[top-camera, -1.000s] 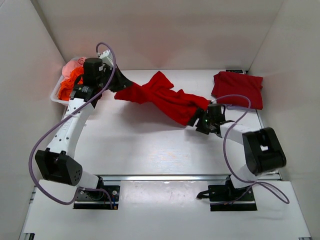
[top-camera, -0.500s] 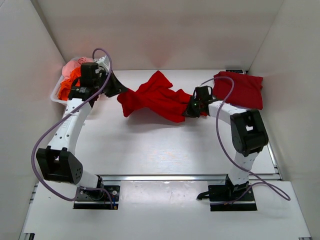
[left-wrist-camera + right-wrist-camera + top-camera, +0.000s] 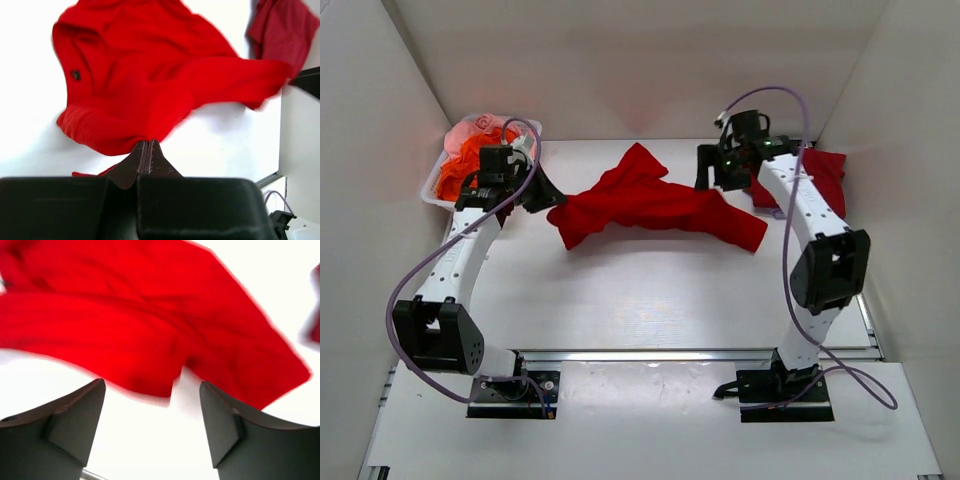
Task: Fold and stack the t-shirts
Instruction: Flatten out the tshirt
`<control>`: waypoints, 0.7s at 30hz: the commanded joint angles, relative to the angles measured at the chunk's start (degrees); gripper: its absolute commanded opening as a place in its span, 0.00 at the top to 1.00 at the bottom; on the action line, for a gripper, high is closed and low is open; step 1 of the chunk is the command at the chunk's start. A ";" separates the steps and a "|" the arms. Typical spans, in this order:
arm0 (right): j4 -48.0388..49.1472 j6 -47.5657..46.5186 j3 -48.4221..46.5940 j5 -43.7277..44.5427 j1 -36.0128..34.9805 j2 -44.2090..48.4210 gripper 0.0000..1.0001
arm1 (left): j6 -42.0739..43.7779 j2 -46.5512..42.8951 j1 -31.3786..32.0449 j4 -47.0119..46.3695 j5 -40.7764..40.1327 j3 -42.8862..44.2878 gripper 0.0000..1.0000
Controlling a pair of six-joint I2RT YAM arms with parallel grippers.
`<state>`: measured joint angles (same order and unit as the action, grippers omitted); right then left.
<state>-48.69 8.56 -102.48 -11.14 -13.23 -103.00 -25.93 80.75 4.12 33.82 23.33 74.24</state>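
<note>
the left gripper's (image 3: 148, 150) fingers (image 3: 134, 167) were pressed flat together with no gap, pinching a thin edge of the crumpled t-shirt (image 3: 150, 75) at their tips; a sliver of red showed beside the left finger; in the top view this gripper (image 3: 542, 197) sat at the shirt's left end, a little nearer the table's front than a second before.

the right gripper's (image 3: 152, 387) fingers (image 3: 80, 412) stood wide apart with nothing between them, only the cloth (image 3: 125, 330) and bare white table below; a second before, this gripper had been down at the shirt's right end, and half a second before it was closed against it; now it (image 3: 712, 170) had let go and was lifted toward the back of the table, above the shirt's far right edge.

the crumpled t-shirt (image 3: 650, 200) lay stretched left to right across the middle of the table (image 3: 620, 290), its right end (image 3: 748, 232) now lying free and flatter than before; the folded t-shirt (image 3: 825, 170) rested at the far right corner, partly hidden behind the right arm (image 3: 810, 210); the basket (image 3: 430, 188) stood at the far left, holding orange and pink cloth (image 3: 465, 160).
</note>
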 commanded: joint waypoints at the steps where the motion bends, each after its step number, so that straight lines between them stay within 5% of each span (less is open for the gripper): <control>1: -4.93 -2.15 2.18 3.21 -2.49 -3.87 0.25 | 0.80 -4.02 -0.17 -1.92 -0.13 -2.34 1.00; 3: -0.82 0.04 8.39 5.32 -3.37 -1.43 0.27 | 0.80 -3.93 0.01 -2.36 -0.13 -3.39 1.00; 8: 14.13 4.35 29.06 4.37 -6.27 9.91 0.64 | 0.44 -3.76 1.06 -3.32 0.05 -5.07 1.00; 10: 20.01 5.06 36.79 3.94 -7.42 13.16 0.71 | -0.08 -3.49 1.06 -4.37 0.13 -6.64 1.00; 14: 28.98 6.29 42.27 3.06 -7.25 11.69 0.50 | -0.96 -3.58 1.86 -5.96 0.31 -8.31 1.00; 21: 36.81 13.22 41.31 1.64 -6.10 2.64 0.34 | -1.49 -4.55 1.06 -7.37 0.75 -10.60 1.00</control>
<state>-18.92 17.28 -60.42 -8.91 -19.84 -97.58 -27.05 79.20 5.43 28.40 23.22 64.16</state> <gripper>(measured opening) 0.642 0.016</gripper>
